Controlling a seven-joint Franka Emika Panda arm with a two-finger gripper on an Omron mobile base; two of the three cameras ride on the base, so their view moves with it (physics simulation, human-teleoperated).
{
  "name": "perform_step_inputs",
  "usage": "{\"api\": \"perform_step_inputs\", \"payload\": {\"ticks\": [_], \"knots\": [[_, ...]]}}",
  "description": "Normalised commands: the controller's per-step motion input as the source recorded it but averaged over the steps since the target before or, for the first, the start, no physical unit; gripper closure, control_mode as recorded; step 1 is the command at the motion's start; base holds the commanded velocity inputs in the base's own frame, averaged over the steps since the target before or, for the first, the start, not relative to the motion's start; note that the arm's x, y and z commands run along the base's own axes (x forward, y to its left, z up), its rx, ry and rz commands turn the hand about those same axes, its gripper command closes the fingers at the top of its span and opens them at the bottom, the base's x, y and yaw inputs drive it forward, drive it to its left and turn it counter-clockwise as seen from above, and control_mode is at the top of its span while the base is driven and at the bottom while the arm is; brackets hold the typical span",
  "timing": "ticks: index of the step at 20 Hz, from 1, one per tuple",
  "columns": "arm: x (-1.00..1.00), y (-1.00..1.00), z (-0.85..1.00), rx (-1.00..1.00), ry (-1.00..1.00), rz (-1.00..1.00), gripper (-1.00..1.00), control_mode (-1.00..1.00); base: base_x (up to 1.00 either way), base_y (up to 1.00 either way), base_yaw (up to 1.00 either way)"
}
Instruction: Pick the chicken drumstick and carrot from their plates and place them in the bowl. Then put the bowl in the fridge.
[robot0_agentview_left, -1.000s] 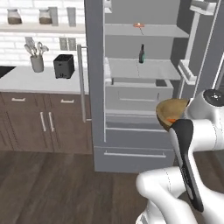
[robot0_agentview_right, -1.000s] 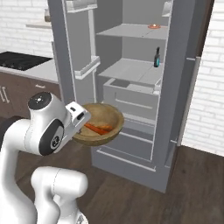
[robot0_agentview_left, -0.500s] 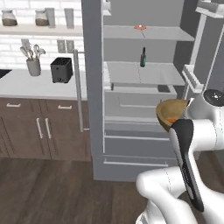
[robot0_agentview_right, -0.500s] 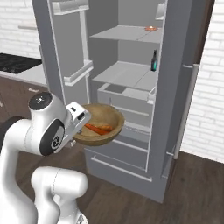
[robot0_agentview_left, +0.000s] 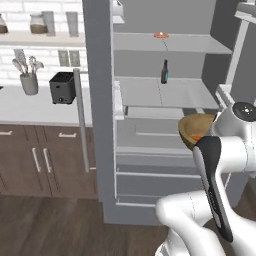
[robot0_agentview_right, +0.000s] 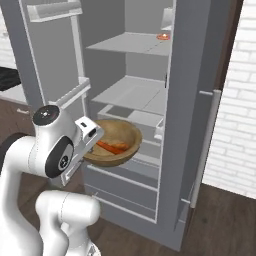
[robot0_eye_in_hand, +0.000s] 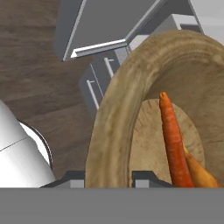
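the gripper (robot0_eye_in_hand: 108, 177) is clamped on the bowl (robot0_agentview_right: 114, 145) rim, holding it before the open fridge (robot0_agentview_left: 165, 95) with carrot (robot0_eye_in_hand: 174, 142) and chicken drumstick (robot0_eye_in_hand: 202, 173) inside. a one-sided rim grip could let it tilt and spill or clip a shelf.

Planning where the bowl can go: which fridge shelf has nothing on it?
Neither: the lower shelf, the one nearer the bowl, holds a dark bottle. The upper shelf carries a small orange-red item.
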Motion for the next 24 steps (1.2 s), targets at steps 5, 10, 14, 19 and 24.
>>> {"api": "perform_step_inputs", "payload": {"ticks": [5, 10, 14, 19, 24], "knots": [[0.0, 0.0, 0.0, 0.0, 0.0, 0.0, 1.0, 1.0, 0.62, 0.0, 0.0], [0.0, 0.0, 0.0, 0.0, 0.0, 0.0, 1.0, 1.0, 0.55, 0.0, 0.0], [0.0, 0.0, 0.0, 0.0, 0.0, 0.0, 1.0, 1.0, 0.45, 0.0, 0.0], [0.0, 0.0, 0.0, 0.0, 0.0, 0.0, 1.0, 1.0, 0.44, 0.0, 0.0], [0.0, 0.0, 0.0, 0.0, 0.0, 0.0, 1.0, 1.0, 0.33, 0.0, 0.0]]}}
